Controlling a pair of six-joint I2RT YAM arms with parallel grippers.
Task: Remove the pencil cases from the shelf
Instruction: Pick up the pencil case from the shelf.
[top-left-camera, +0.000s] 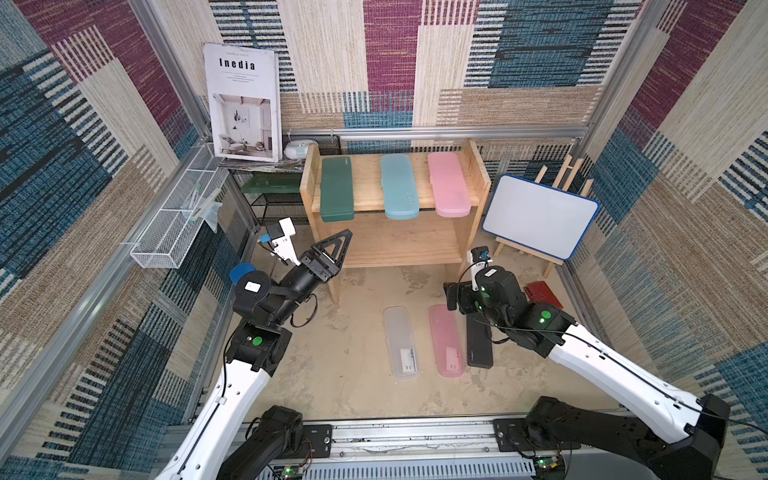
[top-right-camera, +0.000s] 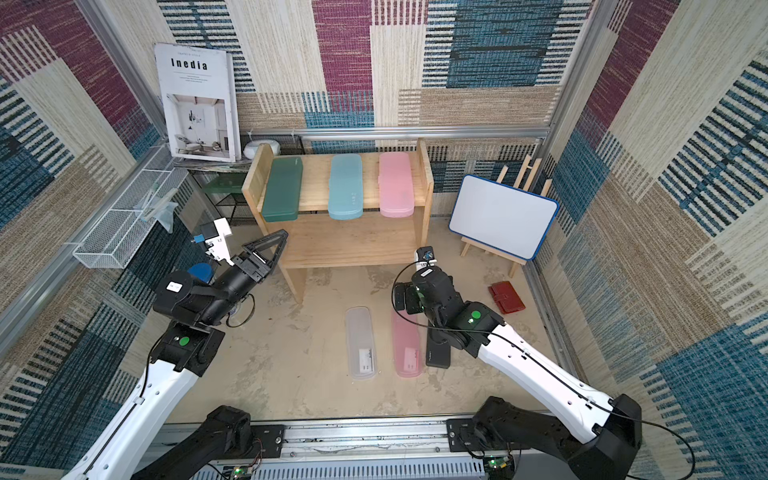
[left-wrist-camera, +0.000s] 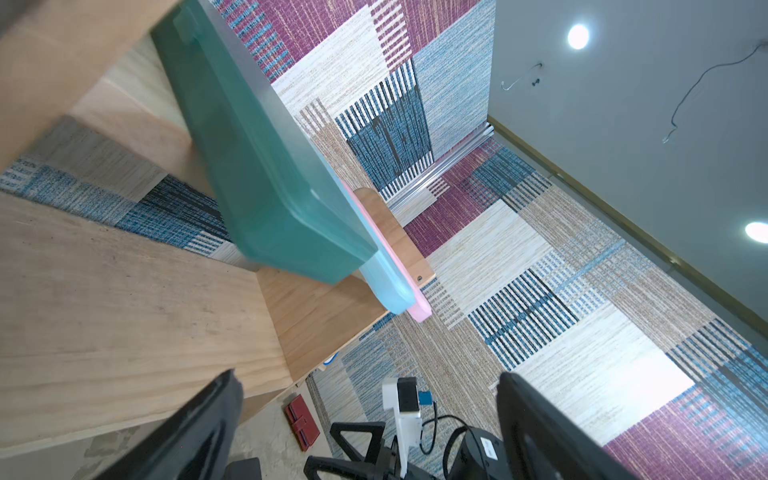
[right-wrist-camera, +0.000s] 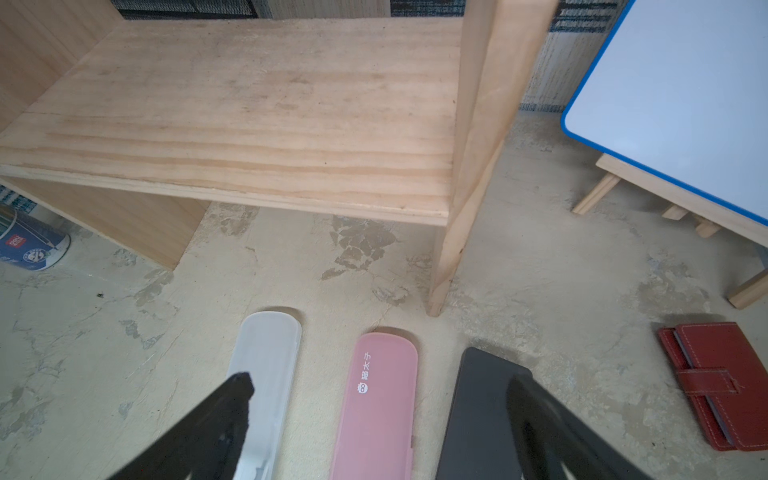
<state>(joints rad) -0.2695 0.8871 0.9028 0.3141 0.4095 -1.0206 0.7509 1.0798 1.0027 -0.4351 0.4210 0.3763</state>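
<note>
Status: half done.

**Done:** three pencil cases are off the shelf and lie flat on the counter, side by side just near of it. The frosted clear case is on the left, the near pink case in the middle and the black case on the right. The shelf's lower board is bare.

**Left to do:** three cases sit on the top board, each overhanging its near edge. The dark green case is on the left, the light blue case in the middle and the far pink case on the right.

**Left arm:** it comes in from the near left, with the wrist tipped up and aimed far-right. The left tool sits at the shelf's left end, below and near of the dark green case, and its wrist view looks up at that case's underside. The jaws are spread wide with nothing between them. It looks just clear of the left side panel, but the top views don't settle whether it touches.

**Right arm:** the elbow is bent and the wrist folded in toward the left. The right tool points down over the far ends of the near pink and black cases. Its jaws are fully apart and it holds nothing.

**My read:** the dark green case is next, taken by the left tool. The overhang gives it an edge to pinch.
</note>
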